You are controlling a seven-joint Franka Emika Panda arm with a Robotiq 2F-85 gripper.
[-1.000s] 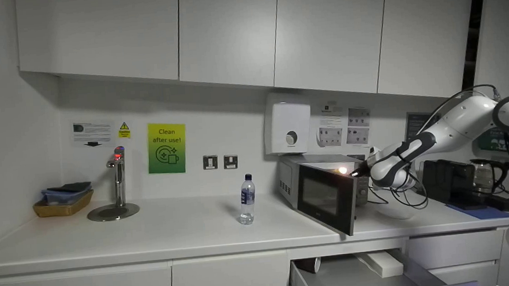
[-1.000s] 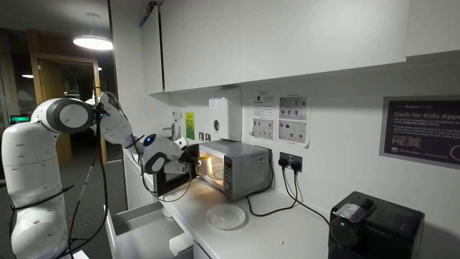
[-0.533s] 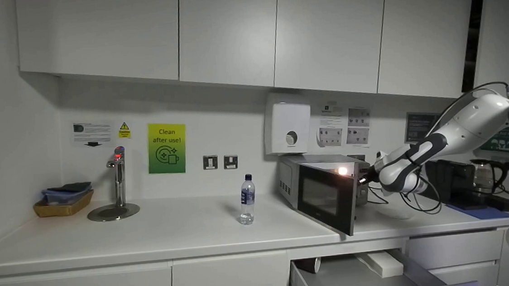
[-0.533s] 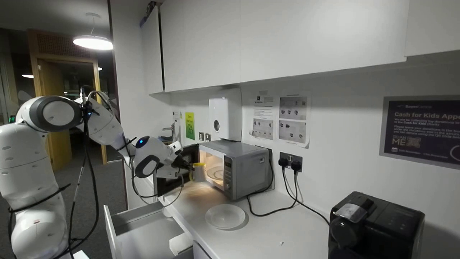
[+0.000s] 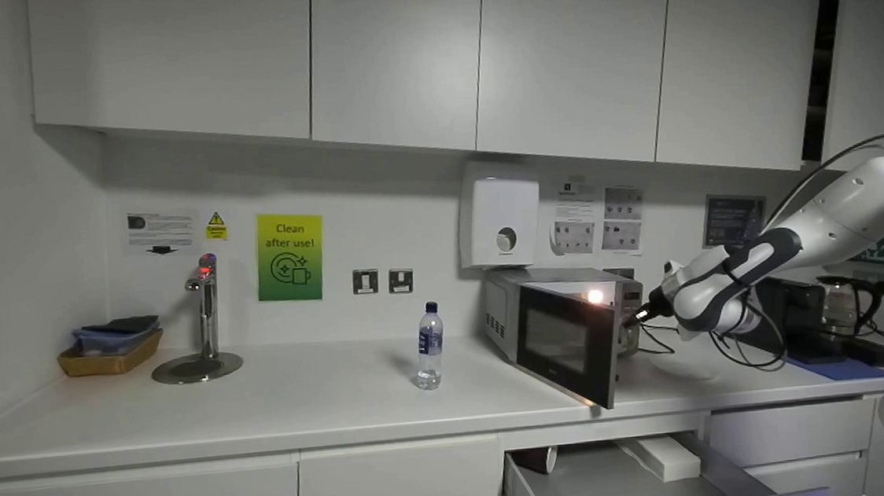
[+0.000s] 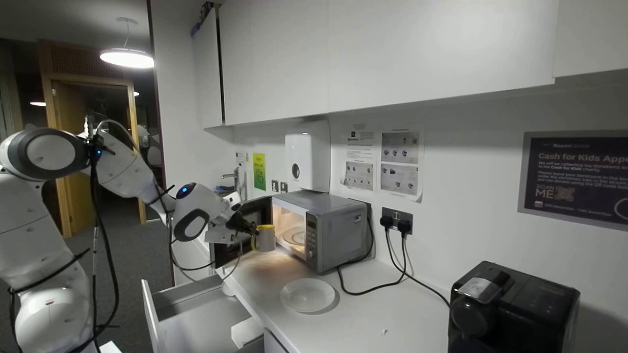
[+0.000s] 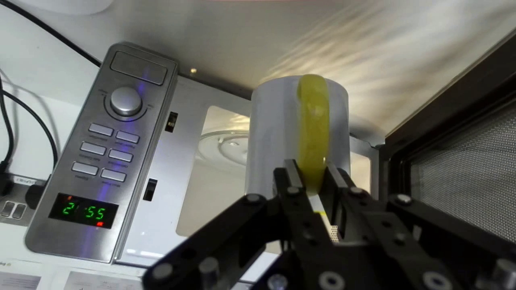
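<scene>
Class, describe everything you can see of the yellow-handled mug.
The mug looks ceramic: a pale, near-white cylindrical body with a glossy yellow handle and yellow at the rim. The gripper is closed on the handle, holding the mug roughly upright, in front of the open microwave and apparently above the counter. No view shows whether anything is inside.

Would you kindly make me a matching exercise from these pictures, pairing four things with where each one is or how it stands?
Column one
1. mug
2. microwave door
3. plate
4. drawer

Column two
A. pulled out beneath the counter
B. lying on the counter
C. held by its yellow handle in the tool
D. swung open on its hinge side

Right pairs: 1-C, 2-D, 3-B, 4-A
</scene>
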